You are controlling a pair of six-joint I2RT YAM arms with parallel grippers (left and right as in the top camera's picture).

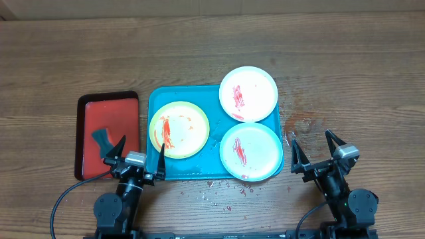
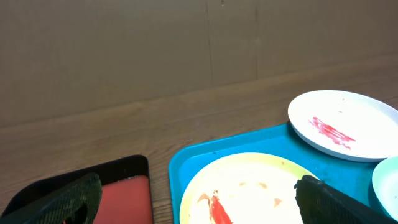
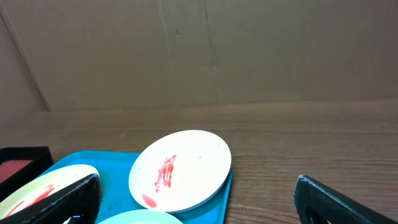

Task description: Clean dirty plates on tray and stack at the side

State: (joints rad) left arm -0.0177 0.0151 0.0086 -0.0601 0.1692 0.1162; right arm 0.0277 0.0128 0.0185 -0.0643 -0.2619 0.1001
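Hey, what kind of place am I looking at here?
Likely a robot test bench, not a kitchen: left tool and right tool at a wooden table, plain brown backdrop, sauce-smeared yellow-green plate in a turquoise tray.

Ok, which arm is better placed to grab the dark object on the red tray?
Left. The left gripper hangs open right by the red tray and its dark object. The right gripper is beyond the blue tray, on the far side.

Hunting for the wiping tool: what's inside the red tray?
A dark object lies on the red tray, kind unclear. The left pincer covers its near right corner, hiding anything there.
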